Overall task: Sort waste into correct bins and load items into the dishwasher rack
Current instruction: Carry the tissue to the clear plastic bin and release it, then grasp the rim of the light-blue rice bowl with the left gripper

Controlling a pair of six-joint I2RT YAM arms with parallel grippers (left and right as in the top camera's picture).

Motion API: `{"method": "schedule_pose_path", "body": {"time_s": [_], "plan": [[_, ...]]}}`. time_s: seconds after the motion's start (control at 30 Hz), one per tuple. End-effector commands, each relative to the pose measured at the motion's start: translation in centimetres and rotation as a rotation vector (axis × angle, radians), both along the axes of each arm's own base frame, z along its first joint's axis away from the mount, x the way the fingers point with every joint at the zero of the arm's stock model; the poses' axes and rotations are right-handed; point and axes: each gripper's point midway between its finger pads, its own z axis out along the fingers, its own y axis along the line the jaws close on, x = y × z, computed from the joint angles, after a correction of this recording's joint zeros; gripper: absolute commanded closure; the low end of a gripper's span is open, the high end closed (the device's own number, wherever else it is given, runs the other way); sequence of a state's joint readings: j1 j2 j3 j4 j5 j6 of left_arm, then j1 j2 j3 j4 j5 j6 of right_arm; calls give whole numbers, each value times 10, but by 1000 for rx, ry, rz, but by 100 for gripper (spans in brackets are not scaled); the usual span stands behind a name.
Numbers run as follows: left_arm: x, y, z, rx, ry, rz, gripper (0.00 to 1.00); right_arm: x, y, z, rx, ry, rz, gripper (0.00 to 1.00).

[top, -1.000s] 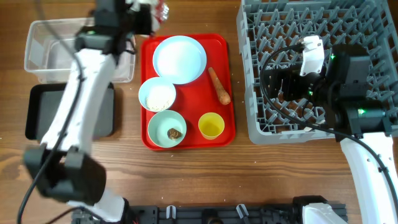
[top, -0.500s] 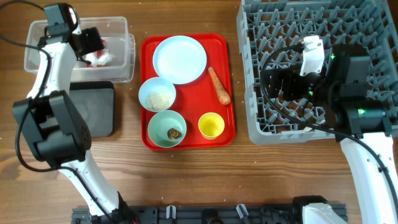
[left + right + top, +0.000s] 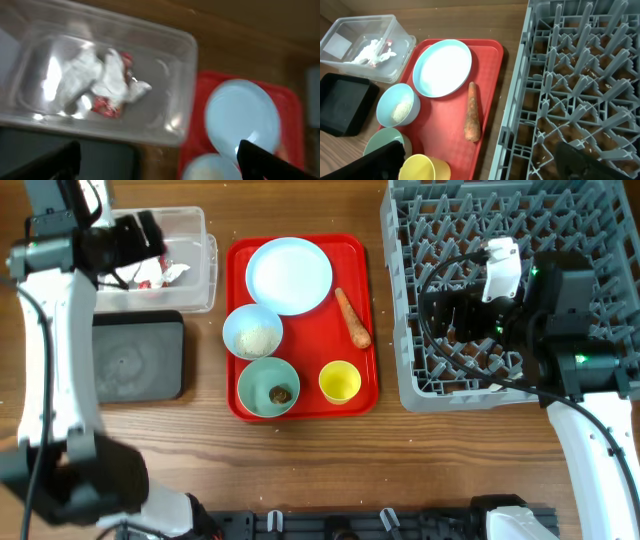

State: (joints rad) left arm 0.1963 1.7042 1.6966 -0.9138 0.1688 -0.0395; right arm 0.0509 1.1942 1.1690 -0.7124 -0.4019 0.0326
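Paper scraps (image 3: 160,273) lie inside the clear tub (image 3: 208,285) at the far left of the bench, white-and-red, crumpled, resting on its floor; left jaws hang above the tub, spread wide w/ nothing between them, so the paper step looks done. Black tray (image 3: 130,365) sits just near of the tub, nothing visible in it. Rest of the waste is on the red tray (image 3: 310,412) in the middle: carrot (image 3: 352,318) loose on its right side; rice (image 3: 255,337) in the small blue bowl (image 3: 229,330); brown lump (image 3: 280,393) in the mint bowl (image 3: 250,380). Plate (image 3: 289,274) is at the tray's far end, yellow cup (image 3: 340,382) by its near right corner; no item is in the rack (image 3: 400,330) yet. Right jaws hover over the rack's left half, also wide, holding nothing. Judgement: early on, approx. one waste type sorted. Next move prob. calls for the left jaws to swing right to the carrot, straddle its narrow width, close, lift, then carry it to whichever bin takes food, likely the black tray; bowls need emptying before racking.
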Motion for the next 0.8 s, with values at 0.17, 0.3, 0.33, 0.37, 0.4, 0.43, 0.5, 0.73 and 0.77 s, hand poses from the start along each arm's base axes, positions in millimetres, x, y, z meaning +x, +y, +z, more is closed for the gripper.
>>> {"method": "schedule_pose_path", "body": {"time_s": [0.17,0.3,0.33,0.37,0.4,0.43,0.5,0.73,0.77], "plan": [[-72,-121,-19,-202,296,-166,5,0,9,9,30,-15,40,0],[-84,-151,-41,-152,361,-133,6,-1,9,9,29,-14,40,0],[-86,-159,-50,-115,366,-130,6,-1,9,9,29,-13,39,0],[-87,-165,-59,-85,367,-120,7,-1,8,8,29,-10,39,0],[-88,-171,-68,-61,365,-101,9,-1,8,8,29,-9,39,0],[-88,-178,-77,-52,358,-89,12,-2,8,8,29,-7,39,0],[-88,-196,-97,-55,338,-103,20,-2,8,6,29,-4,39,0],[-94,-208,-161,-26,295,-120,42,-3,8,1,27,22,39,0],[-95,-208,-170,-26,284,-128,43,-4,8,0,27,24,39,0]]}}
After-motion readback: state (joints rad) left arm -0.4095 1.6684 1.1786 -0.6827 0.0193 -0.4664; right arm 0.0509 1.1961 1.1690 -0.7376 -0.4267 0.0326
